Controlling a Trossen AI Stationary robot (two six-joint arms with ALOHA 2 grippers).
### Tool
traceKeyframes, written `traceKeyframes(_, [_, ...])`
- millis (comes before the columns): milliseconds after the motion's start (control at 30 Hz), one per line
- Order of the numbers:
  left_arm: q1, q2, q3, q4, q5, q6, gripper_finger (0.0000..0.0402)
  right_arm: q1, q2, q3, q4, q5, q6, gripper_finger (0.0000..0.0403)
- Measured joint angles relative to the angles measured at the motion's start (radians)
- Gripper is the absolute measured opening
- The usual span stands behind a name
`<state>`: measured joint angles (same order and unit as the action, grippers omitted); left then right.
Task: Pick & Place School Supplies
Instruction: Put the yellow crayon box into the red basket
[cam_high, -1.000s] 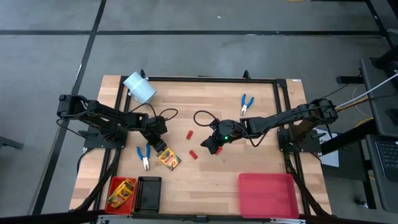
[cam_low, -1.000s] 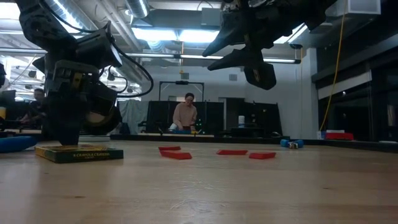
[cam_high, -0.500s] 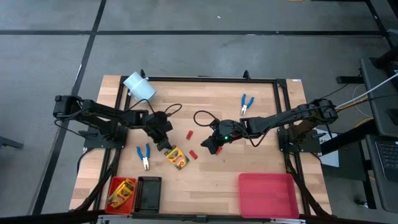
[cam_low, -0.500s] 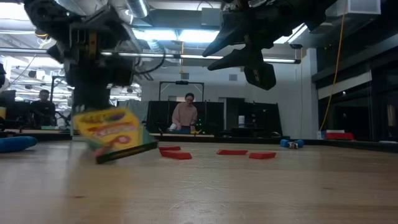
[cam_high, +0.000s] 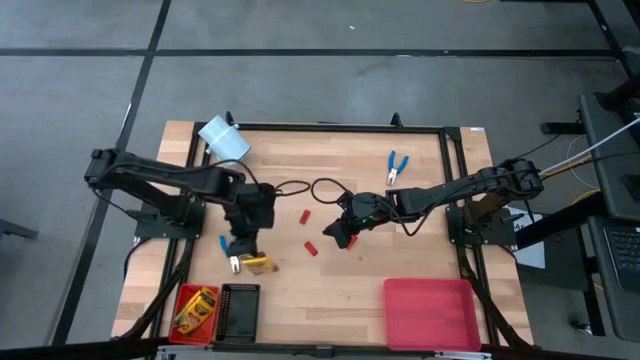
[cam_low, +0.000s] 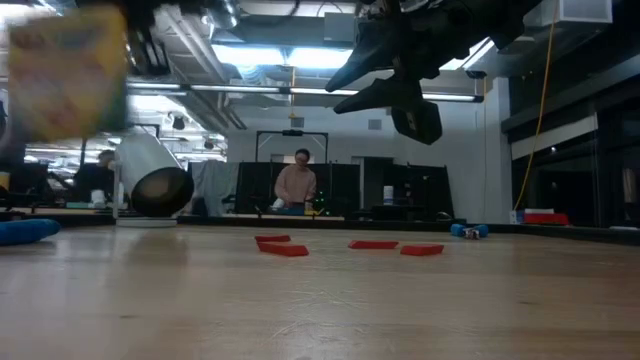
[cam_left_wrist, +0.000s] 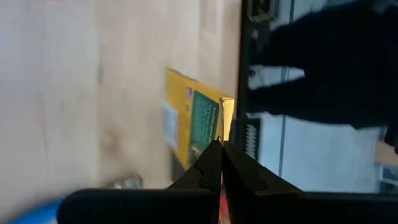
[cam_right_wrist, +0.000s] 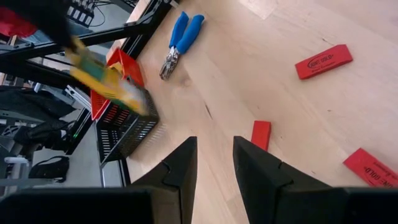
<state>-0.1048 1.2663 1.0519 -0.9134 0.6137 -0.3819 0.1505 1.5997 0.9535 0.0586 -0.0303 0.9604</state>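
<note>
A yellow-and-green crayon box (cam_high: 259, 264) hangs in the air over the table's near left part, with my left gripper (cam_high: 246, 255) shut on it. It also shows in the left wrist view (cam_left_wrist: 194, 123), the right wrist view (cam_right_wrist: 104, 78) and, blurred, high in the low view (cam_low: 64, 68). My right gripper (cam_right_wrist: 214, 149) hovers open above the table's middle, over a small red piece (cam_right_wrist: 260, 134). Two more red pieces (cam_high: 305, 214) (cam_high: 311, 248) lie flat nearby. One blue-handled tool (cam_high: 396, 166) lies at the far right, another (cam_right_wrist: 181, 38) beneath my left arm. My left gripper pinches the crayon box at one end edge (cam_left_wrist: 216, 138) between its two shut fingertips (cam_left_wrist: 210, 163). The fingers slant down at it from above. The box is lifted clear of the table and hangs tilted below the fingers.
A small red tray (cam_high: 183, 296) holding another crayon box (cam_high: 197, 308) and a black tray (cam_high: 239, 308) stand at the near left corner. A larger red tray (cam_high: 430, 312) lies near right. A pale cylinder (cam_high: 224, 140) lies at the far left.
My left gripper has risen and rolled, drawing a little toward the table's near edge, with the crayon box. The box lay flat on the table, then tipped up on one edge, and now hangs clear and tilted.
</note>
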Motion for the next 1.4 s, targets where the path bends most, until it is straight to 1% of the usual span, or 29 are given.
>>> traceKeyframes(133, [-0.051,-0.012,0.137,-0.171,0.008,-0.033,0.0002,0.000,0.000,0.000,0.000,0.004,-0.007,0.0107])
traceKeyframes(233, [-0.087,-0.030,0.198,-0.239,0.028,-0.105,0.0002,0.000,0.000,0.000,0.000,0.012,-0.021,0.0107])
traceKeyframes(300, [-0.114,-0.050,0.206,-0.238,0.052,-0.182,0.0002,-0.001,0.000,0.000,0.000,0.015,-0.033,0.0107])
traceKeyframes(467, [-0.217,-0.077,0.206,-0.266,0.063,-0.363,0.0001,-0.006,0.000,0.000,0.000,0.015,-0.052,0.0107])
traceKeyframes(567, [-0.273,-0.079,0.203,-0.271,0.106,-0.474,0.0001,-0.006,0.000,0.000,0.000,0.014,-0.053,0.0107])
traceKeyframes(767, [-0.332,-0.078,0.200,-0.268,0.146,-0.621,0.0001,-0.006,0.000,0.000,0.001,0.015,-0.071,0.0107])
traceKeyframes(900, [-0.346,-0.079,0.153,-0.265,0.232,-0.691,0.0001,-0.006,0.000,0.000,0.001,0.016,-0.079,0.0107])
traceKeyframes(1067, [-0.364,-0.078,0.056,-0.227,0.340,-0.709,0.0001,-0.005,0.000,0.000,0.001,0.039,-0.087,0.0107])
traceKeyframes(1167, [-0.363,-0.078,-0.012,-0.132,0.406,-0.746,0.0001,-0.005,0.000,0.000,0.001,0.042,-0.102,0.0107])
traceKeyframes(1300, [-0.363,-0.078,-0.103,0.047,0.501,-0.857,0.0001,-0.005,0.000,0.000,0.001,0.041,-0.119,0.0107])
traceKeyframes(1400, [-0.358,-0.078,-0.145,0.115,0.517,-0.934,0.0001,-0.005,0.000,0.000,0.000,0.042,-0.136,0.0107])
